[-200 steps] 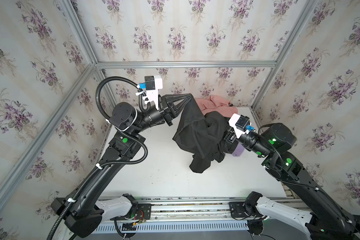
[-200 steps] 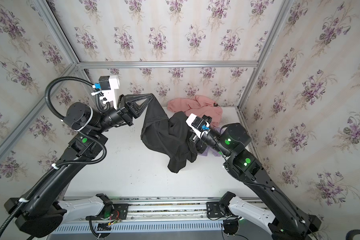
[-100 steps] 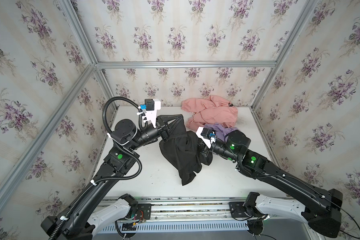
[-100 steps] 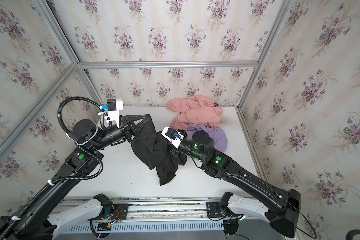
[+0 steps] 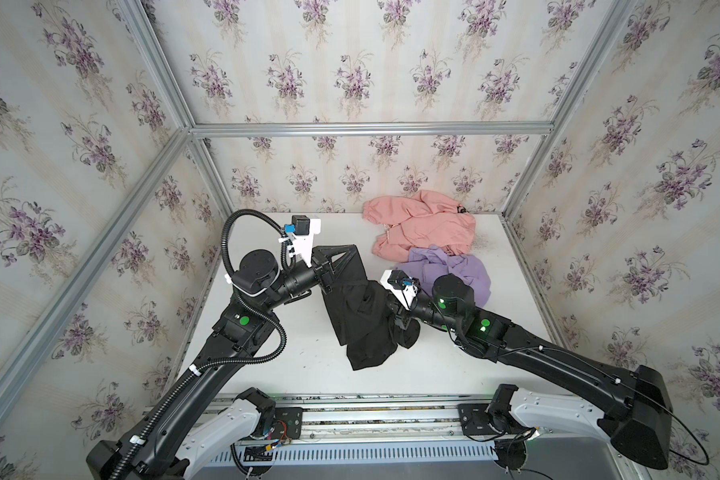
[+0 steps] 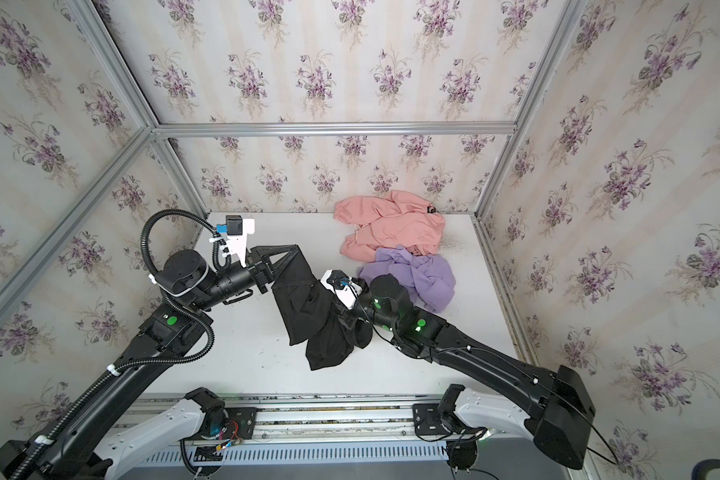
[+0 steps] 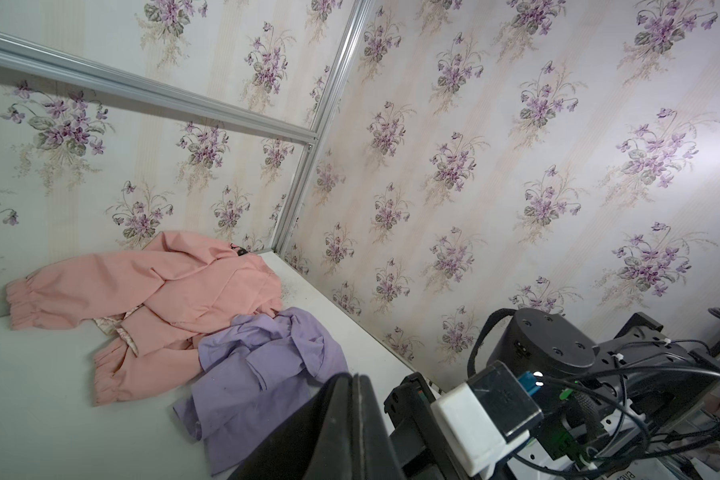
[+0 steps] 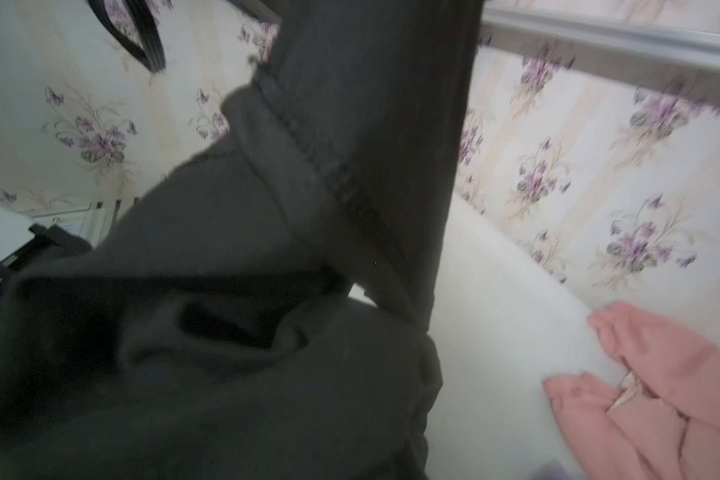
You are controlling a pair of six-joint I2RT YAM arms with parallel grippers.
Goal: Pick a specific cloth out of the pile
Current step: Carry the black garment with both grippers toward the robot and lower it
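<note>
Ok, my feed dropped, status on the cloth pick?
Left pincer shut on plain black soft fabric cloth, right pincer likewise. Its lower end on white table. Salmon-pink garment, lilac garment clear of it.

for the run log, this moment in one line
left tool: shut on cloth | right tool: shut on cloth | cloth: off pile
</note>
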